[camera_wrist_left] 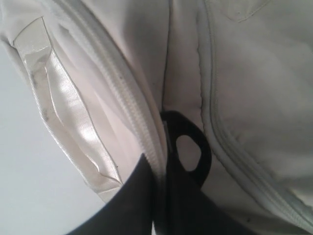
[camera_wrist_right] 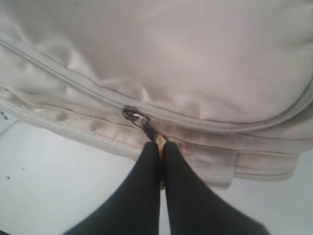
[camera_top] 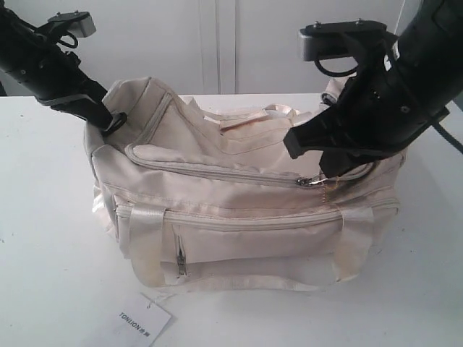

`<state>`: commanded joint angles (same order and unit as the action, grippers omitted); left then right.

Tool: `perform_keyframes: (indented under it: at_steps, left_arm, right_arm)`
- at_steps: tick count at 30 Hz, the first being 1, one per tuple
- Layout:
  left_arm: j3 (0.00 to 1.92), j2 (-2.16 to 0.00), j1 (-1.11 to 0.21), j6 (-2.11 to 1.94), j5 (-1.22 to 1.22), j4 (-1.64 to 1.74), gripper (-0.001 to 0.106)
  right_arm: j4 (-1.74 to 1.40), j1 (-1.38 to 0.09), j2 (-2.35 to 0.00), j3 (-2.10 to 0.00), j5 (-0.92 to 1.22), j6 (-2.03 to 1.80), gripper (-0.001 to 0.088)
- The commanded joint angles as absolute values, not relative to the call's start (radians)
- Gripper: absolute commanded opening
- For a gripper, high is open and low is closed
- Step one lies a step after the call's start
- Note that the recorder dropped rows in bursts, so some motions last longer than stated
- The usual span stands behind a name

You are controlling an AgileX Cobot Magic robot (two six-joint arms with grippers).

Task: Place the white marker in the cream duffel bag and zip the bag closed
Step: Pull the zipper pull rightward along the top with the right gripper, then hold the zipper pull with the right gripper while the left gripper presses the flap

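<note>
Cream duffel bag (camera_top: 239, 210): sits on its base mid-table. I read its long axis as running left to right across the exterior view, with the pocketed front face toward that camera.
Fabric: soft matte cloth, slumped and creased. The left end stands up in a peak, while the right end sags under the arm.
Main zipper (camera_top: 217, 172): a curved line over the top panel. The teeth look meshed along the stretch I can see.
Zipper pull (camera_wrist_right: 138, 119): a small metal slider and tab, close to the bag's right end.
Strap handles (camera_top: 143, 235): shiny satin bands that cross the front face near each end. More loops lie on top at the back.
Front pocket zip (camera_top: 180, 262): short and upright, with a small metal tab.
D-ring (camera_wrist_left: 193, 147): black and rounded, at the bag's left end, just beside the left fingers.
Right gripper (camera_wrist_right: 159, 146): black tapered fingers pressed together with no gap that I can see. The Zipper pull is pinched between the tips.
Left gripper (camera_wrist_left: 159, 176): jaws narrow, clamped on a fold of the bag beside a zip seam, at the raised left end.
Table (camera_top: 43, 253): plain white, smooth.
Paper tag (camera_top: 145, 322): white, printed, flat on the table just in front of the bag's left front corner.
</note>
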<state>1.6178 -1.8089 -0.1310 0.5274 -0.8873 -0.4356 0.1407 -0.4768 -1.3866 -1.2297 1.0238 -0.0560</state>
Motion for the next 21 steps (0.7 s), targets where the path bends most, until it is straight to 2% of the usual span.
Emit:
perform_keyframes:
  at_steps: [6,8,14,17,21]
  left_arm:
    - [1.618,-1.804,-0.131,0.523,-0.885,-0.437,0.001]
    - [1.618,-1.804,-0.131,0.523,-0.888,-0.437,0.009]
    - [1.618,-1.804,-0.131,0.523,-0.905,-0.437,0.043]
    - [1.62,-1.794,-0.131,0.523,-0.918,-0.437,0.051]
    - [1.62,-1.76,-0.131,0.541,-0.92,-0.432,0.052]
  right_arm:
    - [0.148,-0.477,-1.387,-1.23,0.988,-0.056,0.0]
    - [0.148,-0.477,-1.387,-1.23,0.981,-0.056,0.0]
    - [0.148,-0.477,-1.387,-1.23,0.981,-0.056,0.0]
    - [0.148,-0.477,-1.387,-1.23,0.979,-0.056,0.0]
    - [0.148,-0.477,-1.387,-1.23,0.972,-0.056,0.0]
